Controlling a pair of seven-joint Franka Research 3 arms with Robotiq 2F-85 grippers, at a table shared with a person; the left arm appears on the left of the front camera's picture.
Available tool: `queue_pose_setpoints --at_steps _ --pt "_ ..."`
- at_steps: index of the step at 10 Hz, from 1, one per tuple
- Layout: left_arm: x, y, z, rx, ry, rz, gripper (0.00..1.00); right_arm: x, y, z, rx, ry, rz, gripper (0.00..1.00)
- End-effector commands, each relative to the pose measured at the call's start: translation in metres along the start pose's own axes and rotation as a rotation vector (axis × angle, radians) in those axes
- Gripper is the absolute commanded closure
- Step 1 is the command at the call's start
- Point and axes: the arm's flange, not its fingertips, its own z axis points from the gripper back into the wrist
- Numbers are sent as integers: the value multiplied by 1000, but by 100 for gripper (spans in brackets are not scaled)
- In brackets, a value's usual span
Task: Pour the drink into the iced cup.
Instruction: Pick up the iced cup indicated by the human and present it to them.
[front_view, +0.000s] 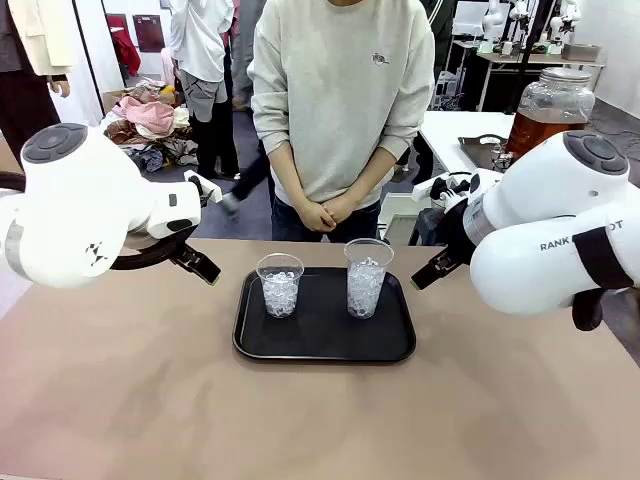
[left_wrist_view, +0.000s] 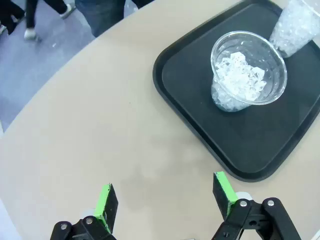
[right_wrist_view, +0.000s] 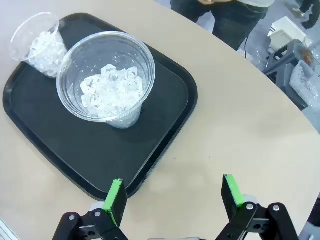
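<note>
Ice (left_wrist_view: 239, 80) alone fills the left cup (front_view: 280, 285) and right cup (front_view: 367, 278) on the tray (front_view: 325, 352), so I judge pouring hasn't begun. The drink (front_view: 535, 132) sits in its jar (front_view: 560, 98) on a far table (front_view: 450, 128) off to my right. Left gripper (front_view: 203, 228) and right gripper (front_view: 432, 230) hang with jaws spread, holding nothing, flanking the tray; next I need drink and cup brought together.

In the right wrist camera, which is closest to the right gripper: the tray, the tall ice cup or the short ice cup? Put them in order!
From the right gripper, its jaws open:
1. Black tray: its near edge sits right by the jaws.
2. Taller iced cup: on the tray, toward the middle.
3. Shorter iced cup: at the tray's far corner.
</note>
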Motion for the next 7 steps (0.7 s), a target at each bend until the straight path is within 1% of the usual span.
queue_pose_setpoints --at_steps 1,7 --pt "0 2 3 6 -4 -5 0 0 -1 1 -1 -3 -2 0" --pt "0 2 3 6 -4 -5 0 0 -1 1 -1 -3 -2 0"
